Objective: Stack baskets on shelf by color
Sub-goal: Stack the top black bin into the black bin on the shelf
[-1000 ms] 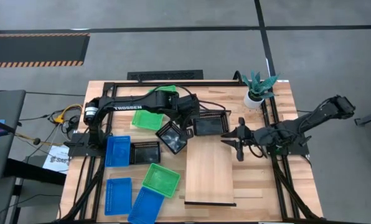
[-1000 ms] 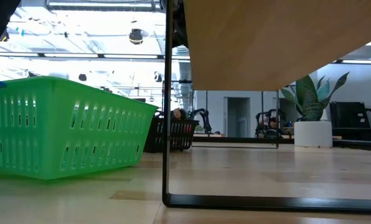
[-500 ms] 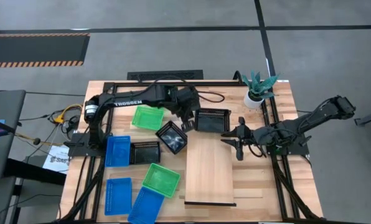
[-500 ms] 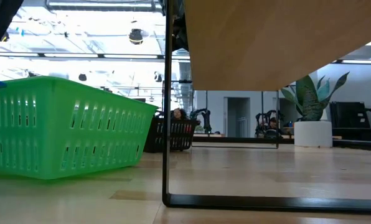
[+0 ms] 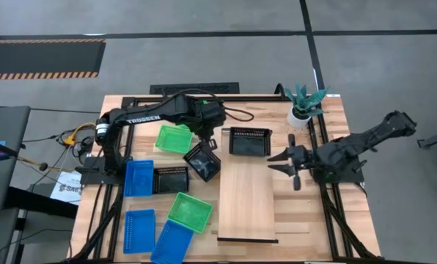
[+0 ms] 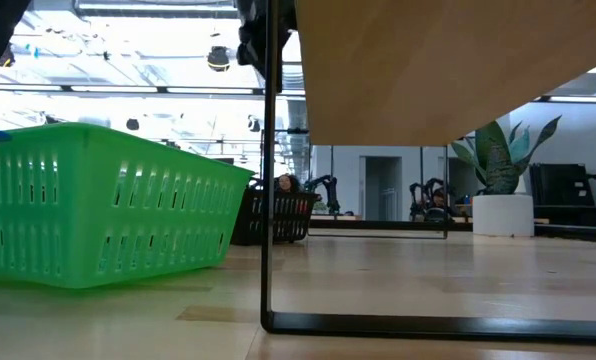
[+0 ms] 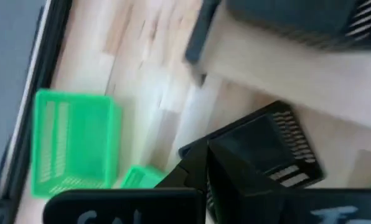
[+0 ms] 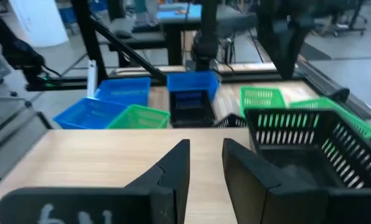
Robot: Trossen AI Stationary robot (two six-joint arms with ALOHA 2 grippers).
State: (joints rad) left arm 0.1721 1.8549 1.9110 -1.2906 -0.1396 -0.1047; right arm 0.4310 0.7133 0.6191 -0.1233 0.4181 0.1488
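Overhead, the left gripper (image 5: 210, 134) hangs above the table's far middle part, just beside a tilted black basket (image 5: 202, 161) and a green basket (image 5: 174, 138); its fingers are pressed together with nothing between them. On the far end of the shelf (image 5: 246, 204) stands one black basket (image 5: 249, 141), upright and square to the board. The right gripper (image 5: 290, 163) waits at the shelf's right edge, its fingers (image 8: 173, 168) parted a narrow way and holding nothing. A third black basket (image 5: 171, 179) lies left of the shelf, touching a blue basket (image 5: 138, 177). Nearer the front sit a second green basket (image 5: 190, 211) and two more blue ones (image 5: 139, 231) (image 5: 171, 242), one of the latter tilted. A potted plant (image 5: 302, 104) stands at the far right corner of the table (image 5: 306, 235).
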